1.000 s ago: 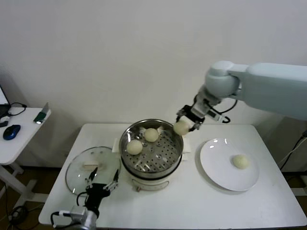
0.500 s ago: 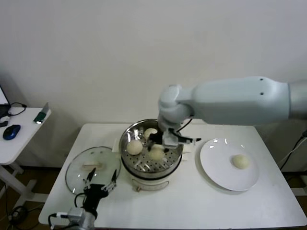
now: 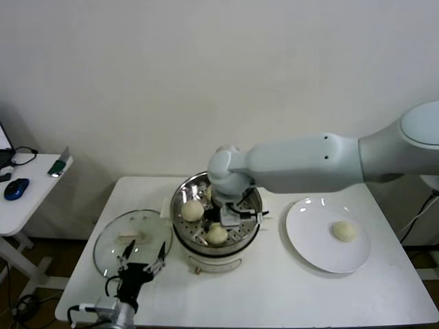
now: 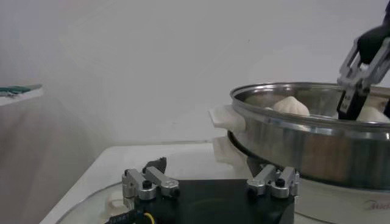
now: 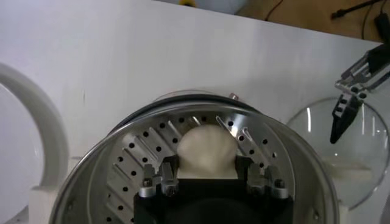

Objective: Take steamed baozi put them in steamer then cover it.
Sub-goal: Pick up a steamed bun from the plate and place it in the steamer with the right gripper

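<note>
Right wrist view, baozi between closed fingers

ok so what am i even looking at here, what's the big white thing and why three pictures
The big white thing is a robot's right arm. Its right gripper is shut on a steamed bun down inside the steel steamer, where other buns already sit. One picture comes from a camera on the robot's head, the other two from cameras on its wrists. The left gripper waits open at the table's near edge by the glass lid. One more bun lies on the white plate.
</note>
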Controlling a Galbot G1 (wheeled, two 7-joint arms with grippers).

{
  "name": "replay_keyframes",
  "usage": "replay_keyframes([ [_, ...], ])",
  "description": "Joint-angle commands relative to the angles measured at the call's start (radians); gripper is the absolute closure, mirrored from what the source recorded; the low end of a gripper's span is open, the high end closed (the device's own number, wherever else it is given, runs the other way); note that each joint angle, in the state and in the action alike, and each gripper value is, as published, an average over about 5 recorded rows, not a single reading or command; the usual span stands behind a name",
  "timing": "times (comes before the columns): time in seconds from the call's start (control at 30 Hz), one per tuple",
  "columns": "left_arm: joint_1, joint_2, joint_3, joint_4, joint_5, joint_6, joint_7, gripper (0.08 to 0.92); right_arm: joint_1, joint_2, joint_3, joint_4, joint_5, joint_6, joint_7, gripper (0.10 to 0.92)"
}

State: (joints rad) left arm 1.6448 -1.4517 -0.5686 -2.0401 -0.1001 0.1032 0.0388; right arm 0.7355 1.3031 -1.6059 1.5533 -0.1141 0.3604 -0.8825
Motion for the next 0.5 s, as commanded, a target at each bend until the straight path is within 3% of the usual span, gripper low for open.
replay_keyframes([
  [0.03, 0.000, 0.001, -0.001, 0.002, -0.002, -0.001, 0.000, 0.177, -0.047, 0.032, -0.004, -0.034, -0.020, 0.008, 0.005, 0.405],
  [0.13, 0.000, 0.002, -0.002, 0.002, -0.003, -0.001, 0.000, 0.177, -0.044, 0.035, -0.005, -0.037, -0.002, 0.012, -0.009, 0.391],
  [0.37, -0.001, 0.001, -0.001, 0.000, -0.004, -0.002, 0.000, 0.177, 0.012, 0.008, 0.004, -0.035, 0.090, 0.024, -0.064, 0.235],
  [0.5, -0.002, 0.001, -0.001, -0.001, -0.004, -0.002, 0.000, 0.177, 0.067, -0.054, 0.023, -0.078, 0.194, -0.011, -0.085, 0.205],
])
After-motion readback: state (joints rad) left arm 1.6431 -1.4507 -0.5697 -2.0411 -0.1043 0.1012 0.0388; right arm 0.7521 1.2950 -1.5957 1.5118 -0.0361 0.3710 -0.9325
